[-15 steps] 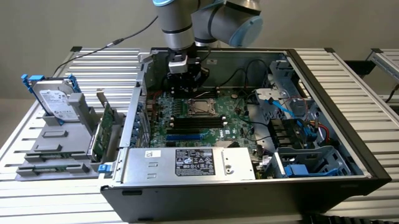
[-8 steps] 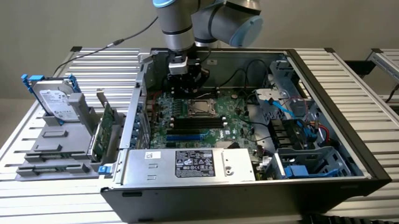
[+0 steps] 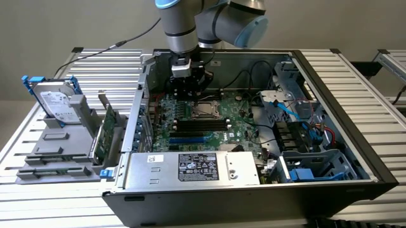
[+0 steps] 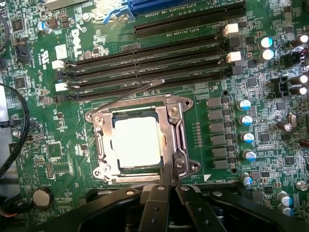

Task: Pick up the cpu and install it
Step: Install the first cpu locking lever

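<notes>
The cpu [image 4: 137, 142] is a small square chip with a bright silvery top. It lies flat inside the metal socket frame [image 4: 181, 130] on the green motherboard [image 4: 270, 145]. In the exterior view the cpu [image 3: 206, 110] sits mid-board inside the open computer case. My gripper [image 4: 172, 181] is shut, with its black fingertips [image 4: 163, 189] meeting right at the socket frame's edge, beside the cpu. Nothing shows between the fingers. Seen from outside, the gripper [image 3: 190, 95] hangs low over the board just behind the socket.
Black memory slots [image 4: 154, 63] run alongside the socket. The case walls [image 3: 136, 118], a metal power-supply box [image 3: 190, 168] and cables with drive cages [image 3: 298, 128] hem in the board. A silver hard drive [image 3: 56, 99] with blue brackets stands on a grey rack at the exterior view's left.
</notes>
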Motion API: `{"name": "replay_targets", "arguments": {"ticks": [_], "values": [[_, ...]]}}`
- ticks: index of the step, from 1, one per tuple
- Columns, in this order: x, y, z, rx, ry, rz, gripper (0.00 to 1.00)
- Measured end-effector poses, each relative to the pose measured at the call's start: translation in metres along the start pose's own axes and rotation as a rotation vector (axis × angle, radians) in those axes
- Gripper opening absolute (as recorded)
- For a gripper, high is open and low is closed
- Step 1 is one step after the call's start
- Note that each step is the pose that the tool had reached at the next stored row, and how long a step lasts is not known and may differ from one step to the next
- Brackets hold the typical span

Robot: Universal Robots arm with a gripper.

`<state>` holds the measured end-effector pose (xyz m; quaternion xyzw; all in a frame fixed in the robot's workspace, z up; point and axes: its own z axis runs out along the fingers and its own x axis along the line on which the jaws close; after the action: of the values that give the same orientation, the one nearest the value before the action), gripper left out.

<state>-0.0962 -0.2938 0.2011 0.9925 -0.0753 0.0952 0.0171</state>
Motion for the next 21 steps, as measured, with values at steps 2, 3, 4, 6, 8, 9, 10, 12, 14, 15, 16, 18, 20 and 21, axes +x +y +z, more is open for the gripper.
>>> {"name": "replay_targets", "arguments": {"ticks": [2,3,4,6,8,9,10,12,14,15,16,18,20,21], "values": [[0.0000,0.0000,0.0000,0.0013,-0.0002,0.000,0.11],[0.0000,0.0000,0.0000,0.0020,-0.0003,0.000,0.11],[0.0000,0.0000,0.0000,0.0025,-0.0003,0.001,0.11],[0.0001,0.0006,0.0000,0.0035,-0.0002,0.000,0.11],[0.0004,0.0019,-0.0002,0.0040,-0.0003,0.000,0.11],[0.0005,0.0026,-0.0005,0.0041,-0.0004,-0.001,0.11],[0.0006,0.0030,-0.0008,0.0045,-0.0005,-0.001,0.11],[0.0008,0.0034,-0.0015,0.0062,-0.0009,-0.001,0.11],[0.0010,0.0034,-0.0024,0.0087,-0.0012,-0.001,0.11],[0.0011,0.0034,-0.0028,0.0102,-0.0013,-0.001,0.11],[0.0012,0.0035,-0.0033,0.0119,-0.0016,-0.001,0.11],[0.0015,0.0036,-0.0044,0.0163,-0.0022,-0.001,0.11],[0.0018,0.0039,-0.0059,0.0214,-0.0028,-0.001,0.11],[0.0019,0.0040,-0.0066,0.0236,-0.0031,-0.002,0.11]]}}
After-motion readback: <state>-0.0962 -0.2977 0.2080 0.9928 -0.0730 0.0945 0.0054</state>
